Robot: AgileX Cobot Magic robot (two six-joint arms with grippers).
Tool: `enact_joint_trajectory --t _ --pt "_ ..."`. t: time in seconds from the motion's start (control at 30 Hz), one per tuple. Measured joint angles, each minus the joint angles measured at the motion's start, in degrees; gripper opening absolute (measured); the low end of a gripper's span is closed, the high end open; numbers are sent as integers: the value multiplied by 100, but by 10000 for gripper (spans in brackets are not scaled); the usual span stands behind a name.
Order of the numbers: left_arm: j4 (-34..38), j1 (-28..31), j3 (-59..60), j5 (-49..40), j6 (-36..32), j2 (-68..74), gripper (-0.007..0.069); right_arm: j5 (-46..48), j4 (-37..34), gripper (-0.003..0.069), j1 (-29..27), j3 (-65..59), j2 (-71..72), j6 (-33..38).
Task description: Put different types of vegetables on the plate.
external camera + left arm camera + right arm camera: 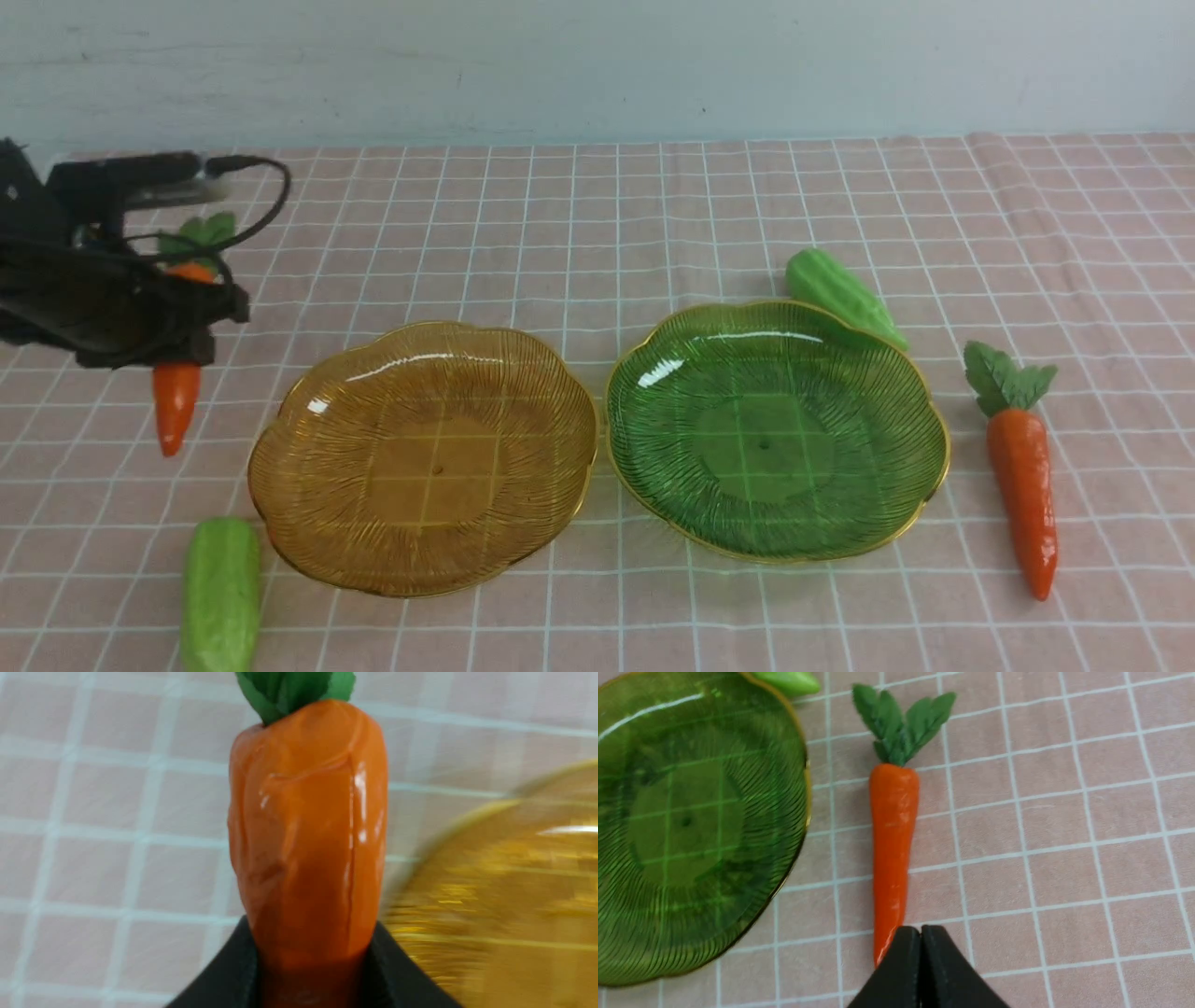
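My left end effector [312, 975] clamps a glossy orange toy carrot [308, 826] beside the amber ribbed glass plate [422, 457]. My right end effector [920, 952] is pressed together, empty, over the second orange carrot's [893, 844] tip.

Left carrot [175, 401], left plate [420, 457], right plate [775, 439], right carrot [1022, 485].

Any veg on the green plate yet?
No, the green plate is bare; a gourd lies behind its rim, a carrot beside it.
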State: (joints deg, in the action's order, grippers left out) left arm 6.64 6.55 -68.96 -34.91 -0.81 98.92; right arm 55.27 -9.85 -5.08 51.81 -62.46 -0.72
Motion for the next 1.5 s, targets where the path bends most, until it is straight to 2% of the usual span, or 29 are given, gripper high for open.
enact_joint_trajectory --t 0.07,0.2,0.23,0.3,0.4,0.43,0.47,0.5,0.53,0.57,0.67,0.77,0.83,0.9,0.93,1.0,1.07,1.1,1.2,1.27,1.33,1.47,1.5 --pt "27 -375 -143 -68 -92 -148 190 -116 -91 -11 -207 163 -414 0" --pt "50 -1165 -303 -31 -153 -187 189 -397 -325 9 -141 268 -1163 72" --pt "50 -1198 -303 -31 -153 -179 189 -397 -334 9 -130 274 -1163 72" --pt "42 -1510 -303 44 -155 -64 189 -656 -386 57 73 280 -1667 170" --pt "42 -1785 -303 92 -155 184 198 -1075 -312 183 544 322 -2502 228" --pt "42 -1795 -303 92 -155 199 200 -1075 -312 183 544 322 -2502 228" --pt "42 -1850 -303 92 -150 342 223 -1270 -152 265 682 355 -2838 235" --pt "42 -1850 -303 92 -150 355 225 -1289 -152 265 694 363 -2872 235" --pt "38 -1862 -303 92 -146 397 238 -1352 -76 304 734 380 -3036 235" --pt "38 -1862 -303 92 -146 477 279 -1413 -13 363 761 413 -3241 182" --pt "38 -1862 -303 92 -139 509 380 -1435 67 441 761 452 -3578 140" --pt "38 -1862 -303 92 -127 509 486 -1505 85 476 761 463 -3835 133" --pt "38 -1862 -330 42 -54 509 530 -1546 100 482 761 463 -3999 133" --pt "38 -1862 -421 -150 37 501 529 -1597 119 468 761 463 -4170 145" --pt "38 -1862 -483 -259 81 486 516 -1599 134 450 761 480 -4194 165" --pt "-3 -1862 -716 -658 133 362 418 -1616 158 371 761 557 -4239 297" --pt "-103 -1862 -882 -959 147 206 307 -1416 207 230 742 676 -4274 412" --pt "-207 -1862 -957 -1149 153 108 224 -1226 213 217 709 764 -4274 412" --pt "-619 -1862 -1008 -1570 189 -366 52 -777 240 236 564 1061 -4054 308" --pt "-957 -1862 -926 -1770 362 -790 10 -542 250 236 503 1287 -3735 229" --pt "-1139 -1862 -761 -1848 530 -1120 1 -461 15 236 558 1558 -3173 188" --pt "-1361 -1862 -33 -1858 871 -1888 -4 -628 -933 236 1182 1792 -2657 596" --pt "-1365 -1862 242 -1858 967 -2122 -4 -709 -1305 236 1527 1820 -2652 824"
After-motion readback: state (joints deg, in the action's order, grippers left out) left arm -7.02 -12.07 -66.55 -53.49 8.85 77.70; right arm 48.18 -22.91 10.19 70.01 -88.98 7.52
